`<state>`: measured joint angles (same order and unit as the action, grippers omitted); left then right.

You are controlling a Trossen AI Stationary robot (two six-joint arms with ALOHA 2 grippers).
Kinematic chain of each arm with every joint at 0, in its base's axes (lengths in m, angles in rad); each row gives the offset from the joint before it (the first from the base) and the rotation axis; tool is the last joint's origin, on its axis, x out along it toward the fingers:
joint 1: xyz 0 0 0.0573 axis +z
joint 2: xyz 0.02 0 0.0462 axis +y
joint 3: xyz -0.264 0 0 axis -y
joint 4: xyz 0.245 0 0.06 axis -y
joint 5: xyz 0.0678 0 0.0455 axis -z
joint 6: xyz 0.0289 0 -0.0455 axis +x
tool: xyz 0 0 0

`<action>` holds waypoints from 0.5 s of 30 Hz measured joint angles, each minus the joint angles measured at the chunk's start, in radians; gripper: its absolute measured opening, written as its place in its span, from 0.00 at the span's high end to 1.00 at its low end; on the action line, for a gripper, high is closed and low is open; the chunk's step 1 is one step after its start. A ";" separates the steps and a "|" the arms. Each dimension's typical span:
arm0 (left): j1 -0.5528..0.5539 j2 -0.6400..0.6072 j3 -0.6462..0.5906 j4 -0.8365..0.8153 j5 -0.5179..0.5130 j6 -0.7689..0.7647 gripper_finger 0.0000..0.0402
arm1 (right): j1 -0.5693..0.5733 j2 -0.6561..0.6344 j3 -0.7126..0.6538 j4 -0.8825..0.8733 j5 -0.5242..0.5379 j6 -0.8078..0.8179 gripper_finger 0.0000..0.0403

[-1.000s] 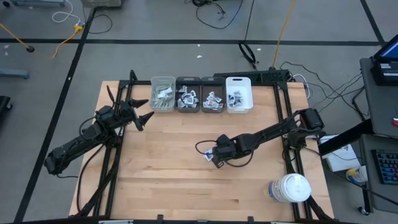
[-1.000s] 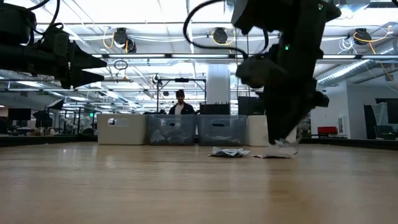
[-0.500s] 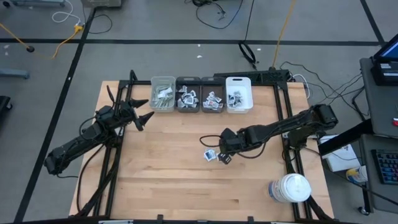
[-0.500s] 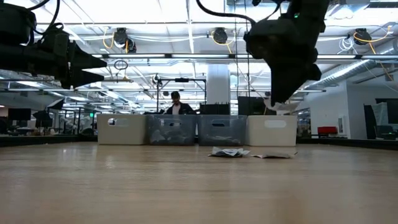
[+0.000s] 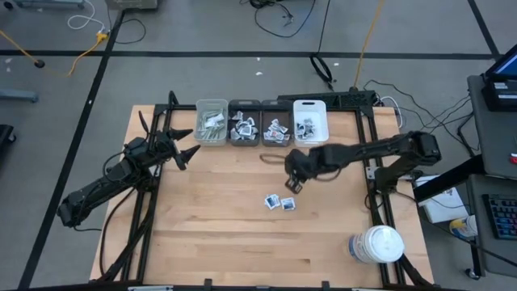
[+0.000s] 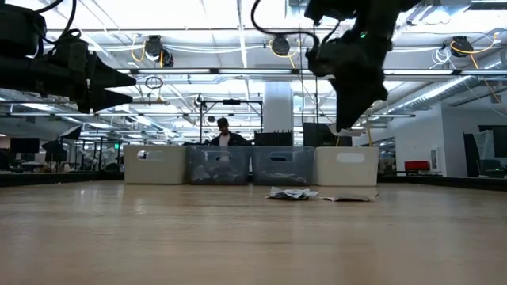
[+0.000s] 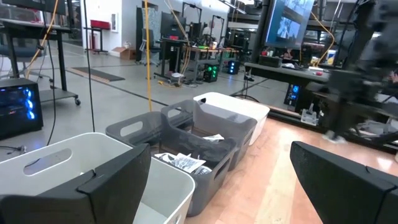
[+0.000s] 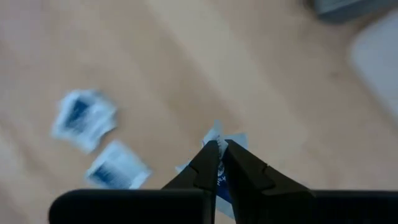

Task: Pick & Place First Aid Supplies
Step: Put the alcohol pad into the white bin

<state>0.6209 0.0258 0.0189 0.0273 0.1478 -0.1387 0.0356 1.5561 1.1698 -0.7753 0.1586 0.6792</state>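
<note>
Right pincer (image 8: 217,148) clenched on sachet (image 8: 219,180), aloft between desk (image 5: 210,234) centre and bins (image 5: 262,129). Thin pinch: I fear slip or wrong bin. Left pincer (image 5: 187,145) released, idle.

- Wooden table (image 5: 218,226)
- Four bins (image 5: 261,124) in a row, far edge
- Two sachets (image 5: 279,202), centre
- White jar (image 5: 377,243), near right corner
</note>
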 joint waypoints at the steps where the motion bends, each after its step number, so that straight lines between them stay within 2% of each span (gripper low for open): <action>1: 0.000 0.000 0.000 0.000 0.000 0.000 0.02 | -0.031 0.000 0.000 0.000 0.004 -0.021 0.96; 15: 0.000 0.000 0.000 0.000 0.000 0.000 0.02 | -0.473 0.002 0.021 -0.004 0.024 -0.248 0.96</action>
<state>0.6209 0.0258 0.0189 0.0273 0.1478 -0.1387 -0.4373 1.5578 1.1905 -0.7793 0.1822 0.4310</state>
